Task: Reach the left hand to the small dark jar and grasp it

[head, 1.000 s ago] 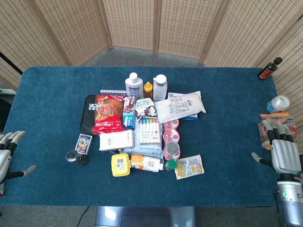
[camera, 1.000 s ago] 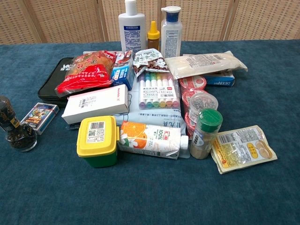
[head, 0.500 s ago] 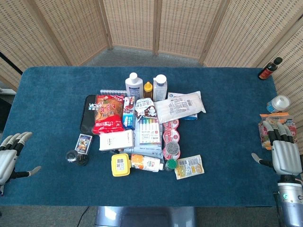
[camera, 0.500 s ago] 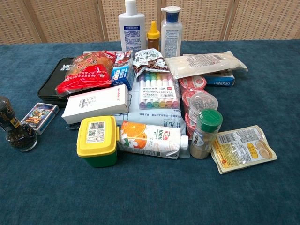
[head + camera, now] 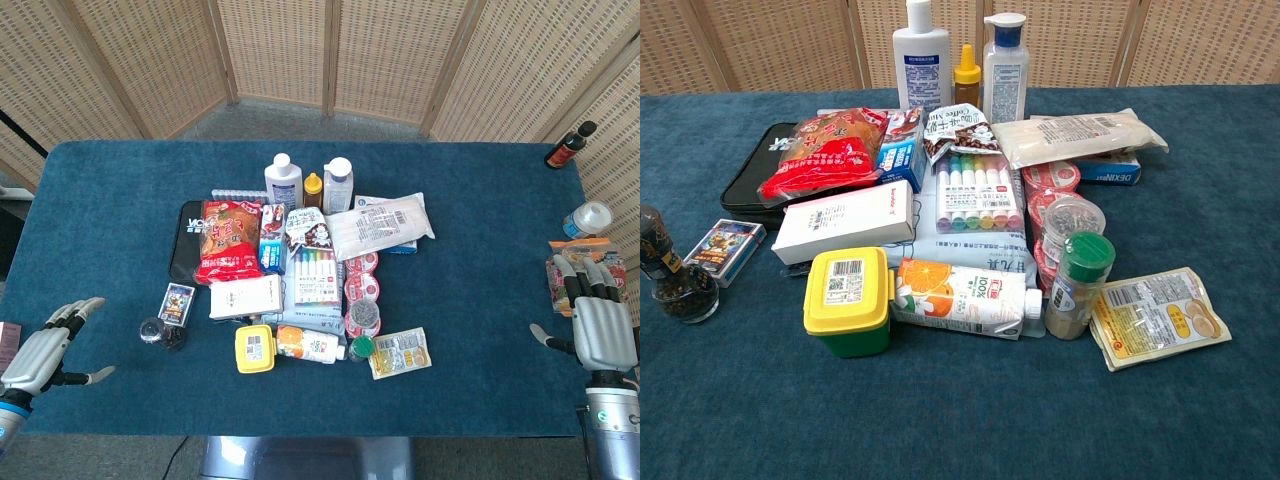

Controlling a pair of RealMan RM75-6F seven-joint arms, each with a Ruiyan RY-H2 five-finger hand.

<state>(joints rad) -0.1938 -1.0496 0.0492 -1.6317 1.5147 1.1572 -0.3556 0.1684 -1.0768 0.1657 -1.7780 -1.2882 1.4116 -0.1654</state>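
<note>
Head view: we see the left hand (image 5: 40,358) low at the left edge of the blue worktop (image 5: 480,300), fingers spread wide, nothing in it. The small dark jar (image 5: 153,331) sits well to its right, apart from it, at the left fringe of the clutter. The dark part at the jar's right side is its own body; it is a pepper grinder. A card box (image 5: 179,300) lies just behind the jar, and behind that a black pouch (image 5: 186,240) with a red snack bag (image 5: 229,240) on it. A white box (image 5: 245,297) and a yellow tub (image 5: 255,348) sit right of the jar, near but not touching. Bare worktop lies between hand and jar. The right hand (image 5: 598,318) hangs at the far right edge, fingers extended and apart, holding nothing, next to a snack packet (image 5: 556,270) there.

Chest view: neither hand shows. The jar (image 5: 682,295) stands at the left edge and is itself the dark pepper grinder. The card box (image 5: 725,250) is just to its right, touching or nearly so, we can't tell. The yellow tub (image 5: 848,298) and an orange juice carton (image 5: 965,298) fill the front middle, and a green-capped spice shaker (image 5: 1077,285) stands further right.
</note>
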